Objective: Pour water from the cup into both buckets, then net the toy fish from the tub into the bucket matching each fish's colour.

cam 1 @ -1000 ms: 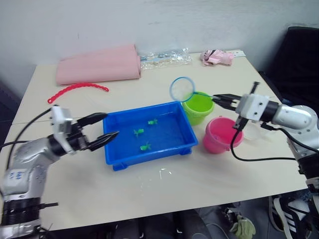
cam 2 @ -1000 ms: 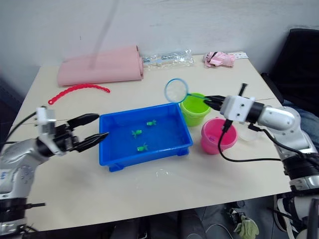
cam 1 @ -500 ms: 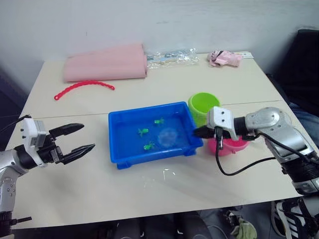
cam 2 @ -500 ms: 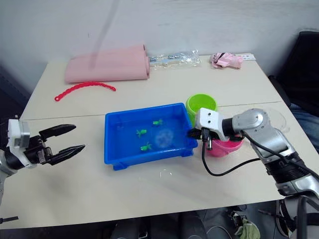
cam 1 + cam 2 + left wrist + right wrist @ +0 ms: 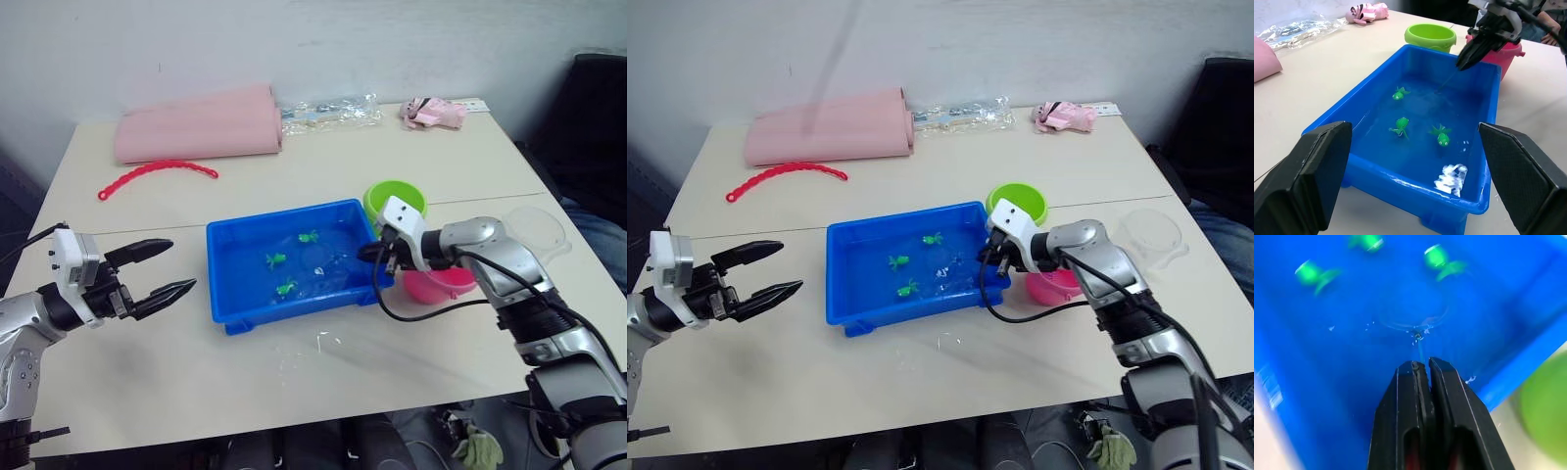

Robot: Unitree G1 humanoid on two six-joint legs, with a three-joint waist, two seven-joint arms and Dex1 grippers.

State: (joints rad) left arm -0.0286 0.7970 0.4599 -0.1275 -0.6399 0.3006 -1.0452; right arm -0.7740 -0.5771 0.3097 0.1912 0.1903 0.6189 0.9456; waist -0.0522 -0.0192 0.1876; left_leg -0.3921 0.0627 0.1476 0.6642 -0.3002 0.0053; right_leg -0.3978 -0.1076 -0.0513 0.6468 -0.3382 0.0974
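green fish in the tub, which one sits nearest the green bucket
The green fish toward the tub's far side is nearest the green bucket. The other two, and, lie farther back toward the tub's near-left part.

right gripper (image 5: 1421, 366) pinching net (image 5: 1413, 318) handle | hoop submerged in tub (image 5: 1327, 396) | 3 green fish (image 5: 1437, 257)

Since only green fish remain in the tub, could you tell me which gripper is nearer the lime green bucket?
Right. The right gripper sits over the tub's edge beside the lime green bucket; the left gripper hangs to the left of the tub.
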